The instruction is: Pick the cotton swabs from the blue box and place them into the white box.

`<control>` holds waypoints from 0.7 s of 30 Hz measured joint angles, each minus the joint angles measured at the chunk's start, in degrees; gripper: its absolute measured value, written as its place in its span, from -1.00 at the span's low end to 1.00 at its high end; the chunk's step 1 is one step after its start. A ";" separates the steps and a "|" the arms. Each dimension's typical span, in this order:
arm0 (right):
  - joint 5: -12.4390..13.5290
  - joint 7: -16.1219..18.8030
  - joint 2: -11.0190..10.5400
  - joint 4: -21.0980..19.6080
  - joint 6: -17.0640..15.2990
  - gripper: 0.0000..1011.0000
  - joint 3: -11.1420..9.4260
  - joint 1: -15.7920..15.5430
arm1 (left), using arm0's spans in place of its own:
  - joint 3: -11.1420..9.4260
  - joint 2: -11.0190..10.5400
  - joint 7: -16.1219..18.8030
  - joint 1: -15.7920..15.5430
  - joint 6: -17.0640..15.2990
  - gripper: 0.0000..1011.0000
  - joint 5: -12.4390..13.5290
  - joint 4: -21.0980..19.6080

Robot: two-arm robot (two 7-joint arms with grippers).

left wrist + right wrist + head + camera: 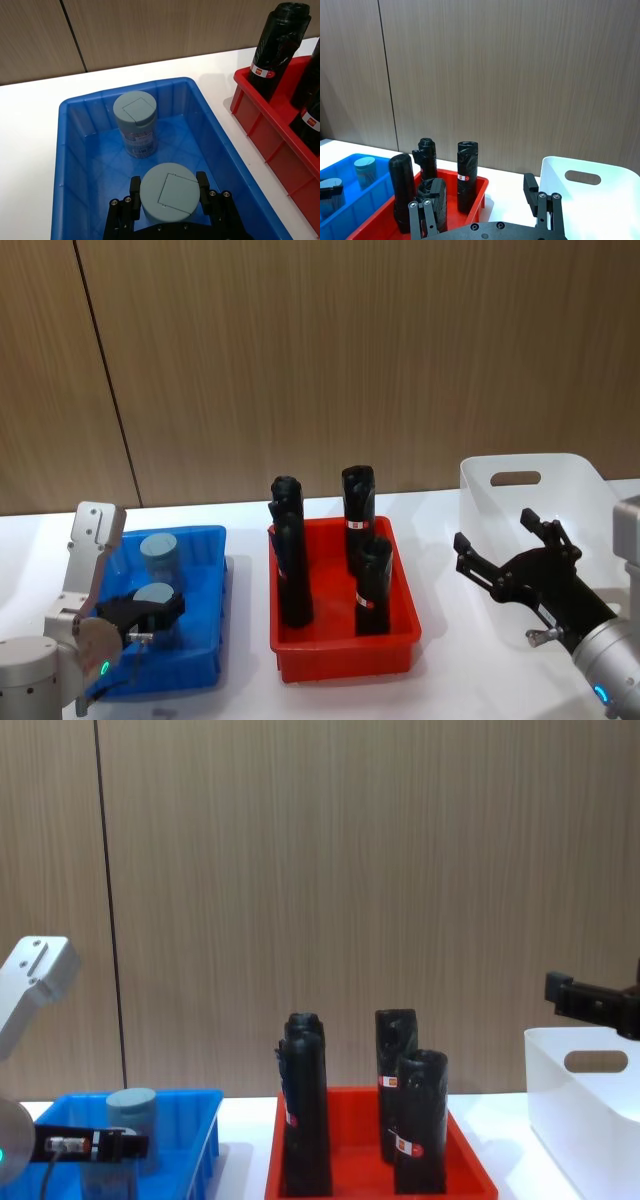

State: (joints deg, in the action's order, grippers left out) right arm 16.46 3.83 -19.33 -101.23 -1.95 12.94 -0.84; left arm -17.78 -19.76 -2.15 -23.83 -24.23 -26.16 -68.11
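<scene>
Tabletop (30, 125) blue box (75, 150): left claw (168, 186) grips cotton swabs (167, 202); right claw (495, 530) hovers.

Brown wood-grain panelled wall (350, 360) across the whole back, split by a thin dark vertical seam (107, 370) towards the left. Below, smooth white bench (245, 530) meeting the wall's foot. Soft, even indoor light.

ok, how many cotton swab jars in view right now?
2, both in the blue box: the near jar sits gripped in the left gripper, the far jar stands free behind it. White box interior partly hidden.
</scene>
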 joint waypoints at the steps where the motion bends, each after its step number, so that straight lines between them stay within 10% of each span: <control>1: 0.00 0.00 0.00 0.00 0.00 0.98 0.00 0.00 | 0.06 -0.01 -0.06 0.04 0.23 0.32 0.00 -0.01; 21: 0.00 0.00 0.00 0.00 0.00 0.98 0.00 0.00 | 0.88 -2.12 -0.63 4.19 7.24 0.32 0.70 -6.87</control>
State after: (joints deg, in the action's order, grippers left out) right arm 16.46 3.83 -19.34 -101.23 -1.95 12.94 -0.84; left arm -16.91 -21.89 -2.78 -19.65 -16.99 -25.46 -74.98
